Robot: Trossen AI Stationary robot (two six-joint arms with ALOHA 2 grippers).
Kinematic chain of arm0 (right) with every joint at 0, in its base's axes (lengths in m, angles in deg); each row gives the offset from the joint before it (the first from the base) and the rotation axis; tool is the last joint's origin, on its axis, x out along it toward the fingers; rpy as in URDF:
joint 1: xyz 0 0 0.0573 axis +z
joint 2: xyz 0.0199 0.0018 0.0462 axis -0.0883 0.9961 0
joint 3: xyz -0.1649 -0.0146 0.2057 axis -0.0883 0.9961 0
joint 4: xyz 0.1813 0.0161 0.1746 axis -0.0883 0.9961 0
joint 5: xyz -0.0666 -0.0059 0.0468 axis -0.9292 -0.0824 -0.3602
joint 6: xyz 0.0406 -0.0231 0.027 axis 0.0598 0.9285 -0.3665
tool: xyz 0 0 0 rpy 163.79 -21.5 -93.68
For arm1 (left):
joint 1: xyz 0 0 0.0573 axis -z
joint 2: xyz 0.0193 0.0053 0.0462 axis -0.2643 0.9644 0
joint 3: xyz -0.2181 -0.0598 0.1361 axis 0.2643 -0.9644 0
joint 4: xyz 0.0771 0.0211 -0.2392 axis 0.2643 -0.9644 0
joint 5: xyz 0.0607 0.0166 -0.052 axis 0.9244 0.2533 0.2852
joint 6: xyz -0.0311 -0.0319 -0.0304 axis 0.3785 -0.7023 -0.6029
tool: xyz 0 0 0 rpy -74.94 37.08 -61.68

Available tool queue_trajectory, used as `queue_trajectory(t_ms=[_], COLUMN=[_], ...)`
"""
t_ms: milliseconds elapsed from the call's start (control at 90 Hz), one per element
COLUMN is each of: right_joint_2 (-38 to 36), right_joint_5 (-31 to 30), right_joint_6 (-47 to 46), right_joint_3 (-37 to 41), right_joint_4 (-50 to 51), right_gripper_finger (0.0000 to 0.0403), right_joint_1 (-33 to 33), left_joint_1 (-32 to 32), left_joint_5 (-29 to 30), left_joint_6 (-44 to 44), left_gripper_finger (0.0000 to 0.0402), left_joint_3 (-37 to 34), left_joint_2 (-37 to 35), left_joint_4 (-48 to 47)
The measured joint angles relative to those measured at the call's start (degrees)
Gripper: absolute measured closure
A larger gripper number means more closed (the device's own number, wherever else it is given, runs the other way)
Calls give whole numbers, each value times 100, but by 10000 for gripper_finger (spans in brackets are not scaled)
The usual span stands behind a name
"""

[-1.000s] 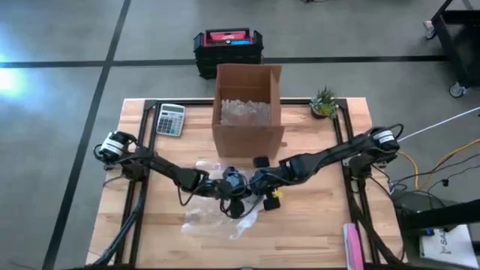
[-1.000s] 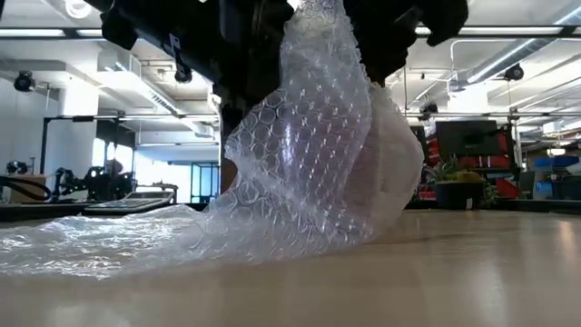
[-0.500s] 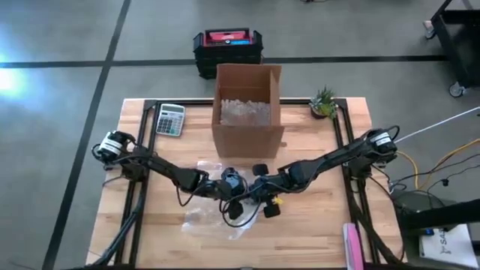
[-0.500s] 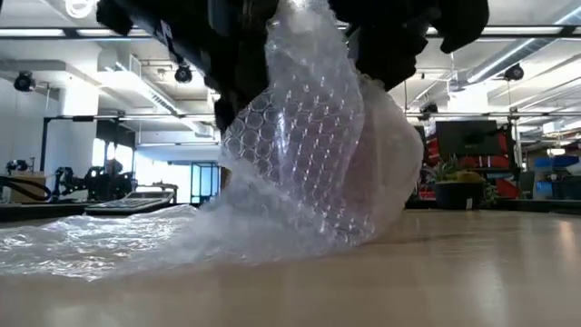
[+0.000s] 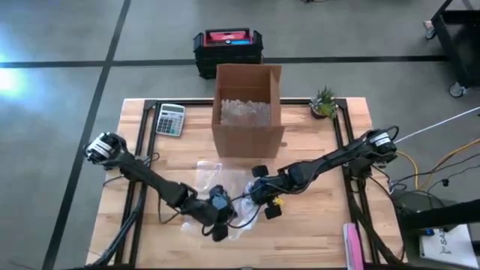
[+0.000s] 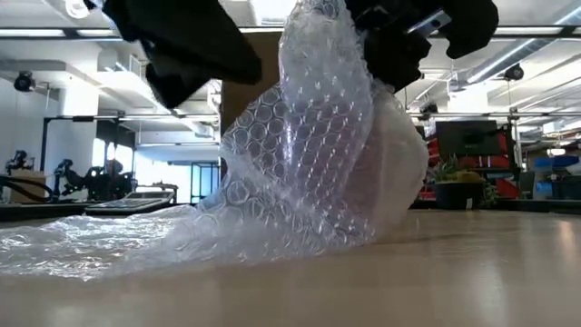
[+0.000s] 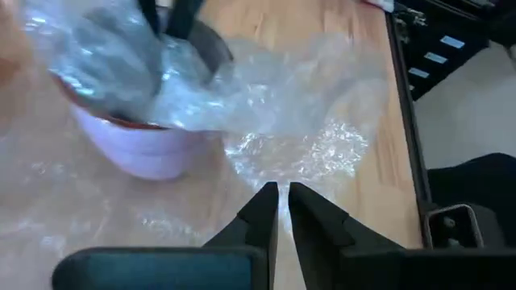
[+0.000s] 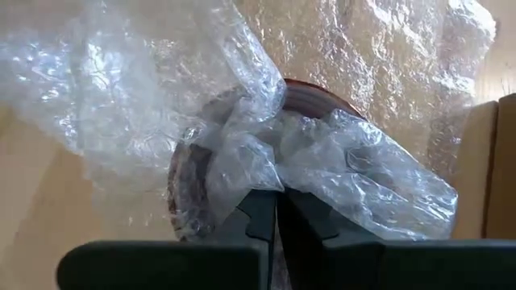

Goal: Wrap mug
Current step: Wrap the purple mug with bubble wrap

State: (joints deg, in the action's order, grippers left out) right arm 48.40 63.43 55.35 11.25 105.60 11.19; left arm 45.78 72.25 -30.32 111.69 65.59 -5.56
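The mug (image 7: 141,141) sits mid-table, at six o'clock from the cardboard box (image 5: 248,109), draped in bubble wrap (image 6: 309,173). The right gripper (image 8: 276,211) pinches the wrap into the mug's mouth. The left gripper (image 7: 280,211), nearly closed and empty, hovers at the mug's seven o'clock.

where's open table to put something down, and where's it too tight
Bare wood lies left of the box, below the calculator, and on the right between the plant and the pink thing. The middle is crowded: wrap, mug, left hand, right hand.
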Motion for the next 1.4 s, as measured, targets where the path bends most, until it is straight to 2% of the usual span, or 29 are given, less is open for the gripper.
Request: queue_trajectory(t_ms=[111, 211, 311, 544, 833, 1011, 1133, 1400], right_joint_2=[2, 2, 2, 2, -141, -67, 175, 618], right_joint_5=[-2, -2, -4, -6, 2, 76, 142, 160], right_joint_6=[29, 33, 36, 97, 16, -13, -116, -225], right_joint_3=[4, 4, 4, -43, -1222, -1262, -1049, -750], right_joint_4=[-1, 3, 17, 127, 2041, 1369, 1352, 1388], right_gripper_finger=[403, 403, 403, 403, 403, 403, 403, 403], right_joint_1=[0, 0, 0, 0, 2, 0, -2, -4], left_joint_1=[-161, -328, -466, -876, -979, -977, -978, -856], left_joint_5=[70, 164, 371, 359, 91, 48, 23, -12], left_joint_6=[426, 574, 594, 655, 369, 396, 369, 400], left_gripper_finger=[381, 381, 381, 381, 381, 381, 381, 381], left_joint_3=[4, 2, 2, 2, 9, -2, -13, -28], left_joint_2=[266, 429, 379, 401, 897, 902, 773, 1], left_joint_4=[1094, 1347, 1381, 1271, 1366, 1302, 1177, 798])
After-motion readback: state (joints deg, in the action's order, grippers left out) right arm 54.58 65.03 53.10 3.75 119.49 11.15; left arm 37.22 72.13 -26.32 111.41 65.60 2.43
